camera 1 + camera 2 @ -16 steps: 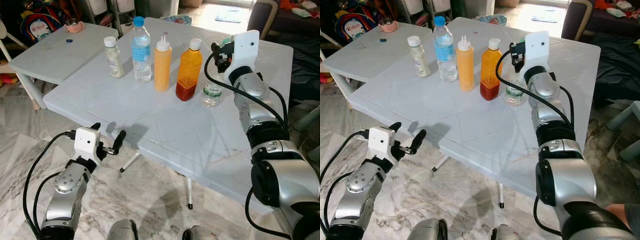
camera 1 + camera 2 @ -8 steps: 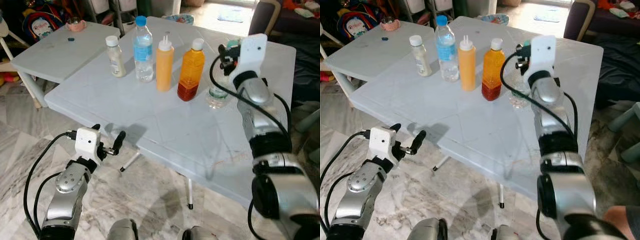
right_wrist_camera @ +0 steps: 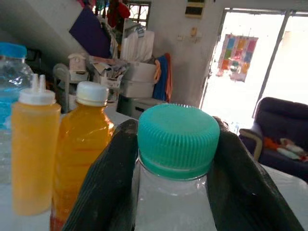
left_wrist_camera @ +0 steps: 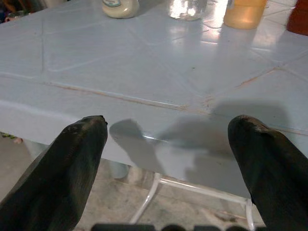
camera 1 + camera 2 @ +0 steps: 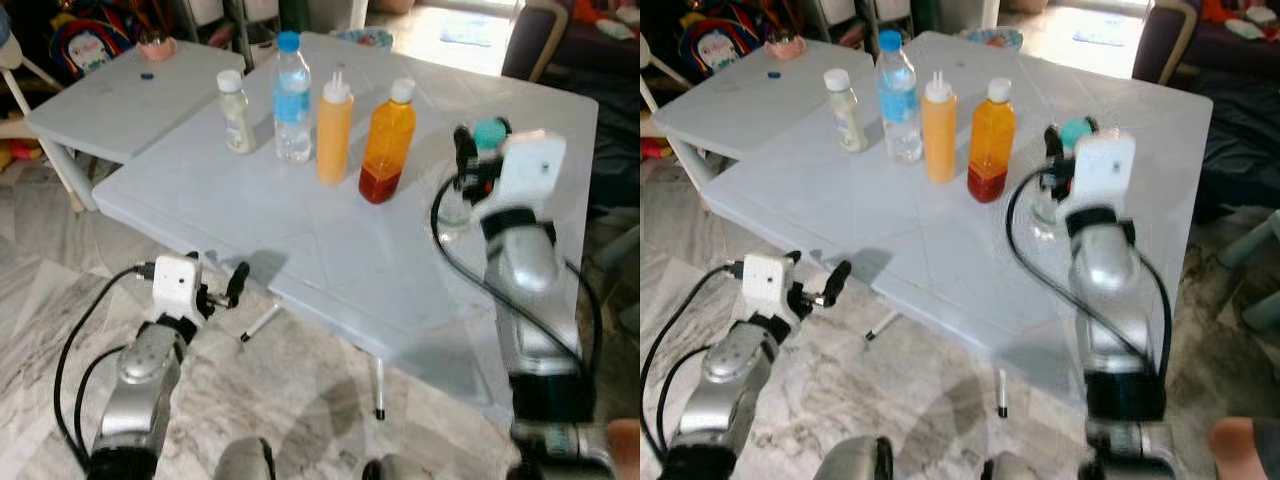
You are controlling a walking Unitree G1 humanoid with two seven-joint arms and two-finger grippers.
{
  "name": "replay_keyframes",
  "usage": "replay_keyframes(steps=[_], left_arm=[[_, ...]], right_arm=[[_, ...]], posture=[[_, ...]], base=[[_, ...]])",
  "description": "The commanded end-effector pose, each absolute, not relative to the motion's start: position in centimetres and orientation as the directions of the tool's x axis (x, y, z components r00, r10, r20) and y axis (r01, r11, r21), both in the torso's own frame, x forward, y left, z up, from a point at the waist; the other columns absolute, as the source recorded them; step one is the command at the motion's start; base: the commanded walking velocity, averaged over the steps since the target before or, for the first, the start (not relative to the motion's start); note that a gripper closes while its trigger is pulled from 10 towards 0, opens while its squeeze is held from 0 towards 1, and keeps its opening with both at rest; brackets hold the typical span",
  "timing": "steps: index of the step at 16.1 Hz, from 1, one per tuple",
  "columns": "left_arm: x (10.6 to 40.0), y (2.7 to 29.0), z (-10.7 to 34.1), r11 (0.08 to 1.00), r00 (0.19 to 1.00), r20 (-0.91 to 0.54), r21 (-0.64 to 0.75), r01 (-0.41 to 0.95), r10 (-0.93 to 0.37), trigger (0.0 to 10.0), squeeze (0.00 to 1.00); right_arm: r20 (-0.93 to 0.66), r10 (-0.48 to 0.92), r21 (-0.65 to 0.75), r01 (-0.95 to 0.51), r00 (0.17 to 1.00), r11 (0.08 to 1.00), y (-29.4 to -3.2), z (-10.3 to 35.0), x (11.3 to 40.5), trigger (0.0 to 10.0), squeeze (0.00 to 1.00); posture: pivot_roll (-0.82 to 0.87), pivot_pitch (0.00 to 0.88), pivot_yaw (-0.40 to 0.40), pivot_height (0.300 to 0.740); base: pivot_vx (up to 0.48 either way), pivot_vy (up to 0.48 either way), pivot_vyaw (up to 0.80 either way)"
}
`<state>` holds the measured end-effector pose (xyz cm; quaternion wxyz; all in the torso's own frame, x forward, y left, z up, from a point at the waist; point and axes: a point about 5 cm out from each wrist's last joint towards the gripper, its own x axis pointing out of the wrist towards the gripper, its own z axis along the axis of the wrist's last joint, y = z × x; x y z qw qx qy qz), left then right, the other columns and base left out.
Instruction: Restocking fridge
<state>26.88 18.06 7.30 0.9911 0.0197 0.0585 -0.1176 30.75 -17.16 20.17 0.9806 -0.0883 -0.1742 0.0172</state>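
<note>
Two black fingers point(image 3: 103, 192) clamp ribbed-capped clear bottle point(image 3: 175, 192).

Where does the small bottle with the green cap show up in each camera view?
Left eye view: green-capped bottle right of the orange juice bottle, in the right hand.
Right eye view, same spot.
Left wrist view: not in it.
Right wrist view: centre, cap between the fingers.
Shared landmark: the juice bottle.

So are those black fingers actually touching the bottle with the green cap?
Touching. In the right wrist view the right gripper has a black finger pressed against each side of the green-capped bottle, no gap showing.
</note>
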Motion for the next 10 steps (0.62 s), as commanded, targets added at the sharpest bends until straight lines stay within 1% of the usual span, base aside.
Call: replay_keyframes(steps=[1, 3, 4, 8, 10], left_arm=[[27.1, 18.4, 7.2, 0.976, 0.970, -0.123, 0.021, 0.215, -0.211, 10.0, 0.00], [27.6, 18.5, 7.3, 0.980, 0.974, -0.113, 0.007, 0.197, -0.195, 10.0, 0.00], [27.8, 18.4, 7.3, 0.982, 0.976, -0.108, -0.002, 0.190, -0.189, 10.0, 0.00], [27.8, 18.0, 6.9, 0.980, 0.974, -0.111, -0.016, 0.197, -0.198, 10.0, 0.00], [27.9, 17.7, 6.8, 0.979, 0.973, -0.108, -0.019, 0.201, -0.202, 10.0, 0.00]], right_arm=[[0.284, 0.074, -0.182, -0.022, 0.956, 0.983, -16.8, 19.1, 30.3, 10.0, 0.00], [0.314, 0.103, -0.148, -0.059, 0.944, 0.987, -15.9, 19.1, 29.1, 10.0, 0.00], [0.283, 0.123, -0.140, -0.086, 0.951, 0.986, -15.5, 18.5, 29.0, 10.0, 0.00], [0.258, 0.137, -0.107, -0.113, 0.956, 0.988, -14.7, 18.0, 29.2, 10.0, 0.00], [0.226, 0.121, -0.064, -0.109, 0.967, 0.992, -14.9, 17.3, 29.5, 10.0, 0.00]], posture=[[0.03, 0.000, 0.015, 0.740], [0.02, 0.000, 0.003, 0.740], [0.01, 0.000, -0.011, 0.740], [0.01, 0.000, -0.022, 0.740], [0.02, 0.000, -0.032, 0.740]], base=[[-0.251, 0.000, 0.00], [-0.253, 0.000, 0.00], [-0.251, 0.000, 0.00], [-0.258, 0.000, 0.00], [-0.262, 0.000, 0.00]])
